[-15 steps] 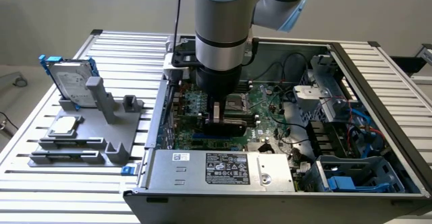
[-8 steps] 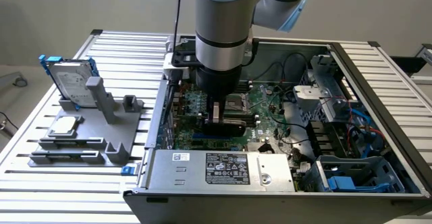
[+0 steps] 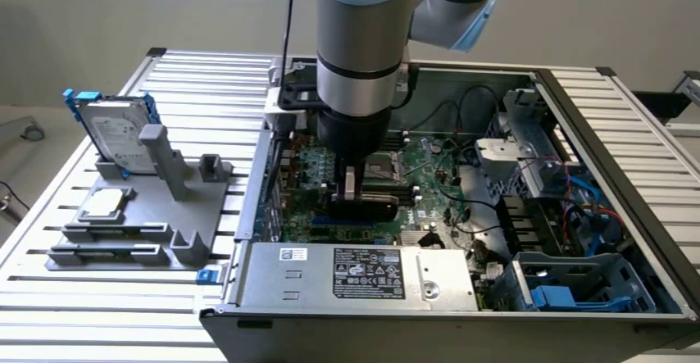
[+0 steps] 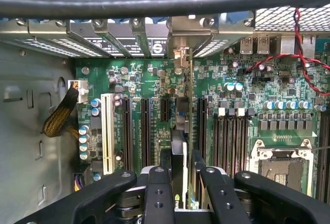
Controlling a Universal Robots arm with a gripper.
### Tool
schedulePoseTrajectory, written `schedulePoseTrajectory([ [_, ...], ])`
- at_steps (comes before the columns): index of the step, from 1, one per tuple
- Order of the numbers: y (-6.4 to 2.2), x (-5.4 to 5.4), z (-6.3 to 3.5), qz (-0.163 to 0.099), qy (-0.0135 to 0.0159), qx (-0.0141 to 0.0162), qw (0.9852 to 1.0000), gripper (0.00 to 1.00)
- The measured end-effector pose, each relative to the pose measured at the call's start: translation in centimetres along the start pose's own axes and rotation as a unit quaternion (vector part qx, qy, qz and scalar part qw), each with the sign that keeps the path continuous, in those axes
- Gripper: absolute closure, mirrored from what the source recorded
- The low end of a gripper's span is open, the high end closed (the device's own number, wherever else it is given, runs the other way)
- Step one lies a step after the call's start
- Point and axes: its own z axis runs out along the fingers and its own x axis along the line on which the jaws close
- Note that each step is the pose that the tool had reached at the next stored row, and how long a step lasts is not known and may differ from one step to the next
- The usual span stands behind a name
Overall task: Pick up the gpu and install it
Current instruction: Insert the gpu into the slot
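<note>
Wrist view: the gpu [image 4: 180, 118] stands edge-on, clamped between the gripper [image 4: 181, 159] fingers [image 4: 159, 185], over the motherboard [image 4: 139, 79]

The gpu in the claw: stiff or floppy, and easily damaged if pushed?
Probably stiff: the gpu stands straight, edge-on, in the claw. Likely fragile: a thin circuit board. Gripped by its flat faces, it might tilt if pushed unevenly.
</note>
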Motion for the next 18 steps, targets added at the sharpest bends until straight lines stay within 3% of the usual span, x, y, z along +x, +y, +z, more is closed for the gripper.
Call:
schedulePoseTrajectory([
  [6,-0.01,0.00,0.11,-0.001,-0.0001,-0.0003,1.0000,0.74],
  [18,0.00,0.00,0.12,-0.001,-0.0002,-0.0061,1.0000,0.74],
])
